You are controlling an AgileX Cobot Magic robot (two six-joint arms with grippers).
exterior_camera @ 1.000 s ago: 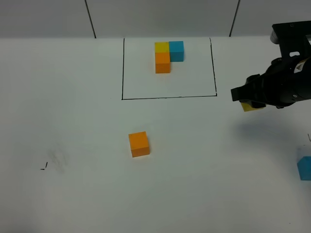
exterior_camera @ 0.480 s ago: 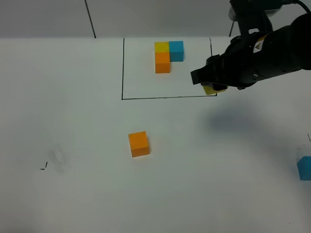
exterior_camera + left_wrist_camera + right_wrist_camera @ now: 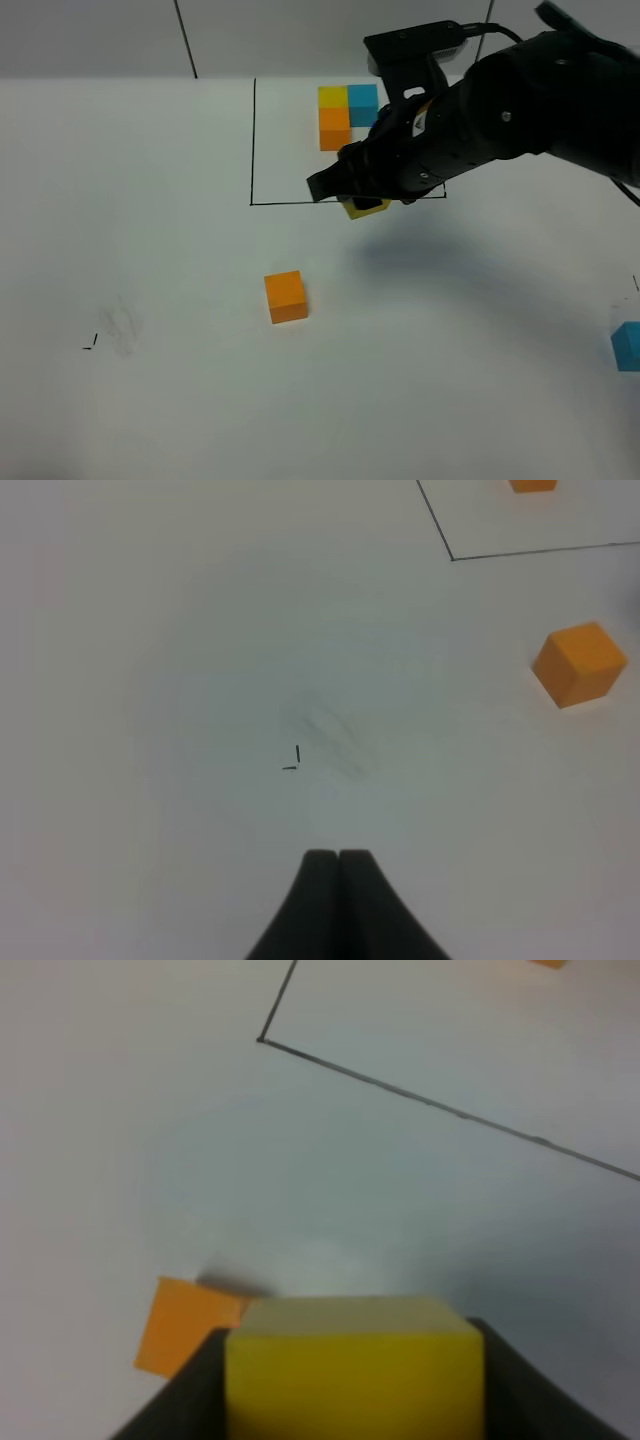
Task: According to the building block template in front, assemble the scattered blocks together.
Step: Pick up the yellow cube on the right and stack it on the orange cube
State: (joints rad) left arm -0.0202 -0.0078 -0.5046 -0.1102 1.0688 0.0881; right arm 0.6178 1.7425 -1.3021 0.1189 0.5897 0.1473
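Note:
The building block template sits inside a thin black rectangle at the back: yellow, light blue and orange cubes joined in an L. Of the scattered blocks, the orange cube rests on the table below the frame. The light blue cube lies at the far right edge. My right gripper hangs above the frame's front line, shut on the yellow cube. My left gripper is shut and empty over bare table; the exterior high view does not show it.
A small black pen mark and a faint smudge lie on the left of the white table. The black frame line runs across ahead of the right wrist camera.
My right arm has swept leftward from the right edge to the frame's front line, carrying the yellow cube. The orange and light blue cubes have not moved.

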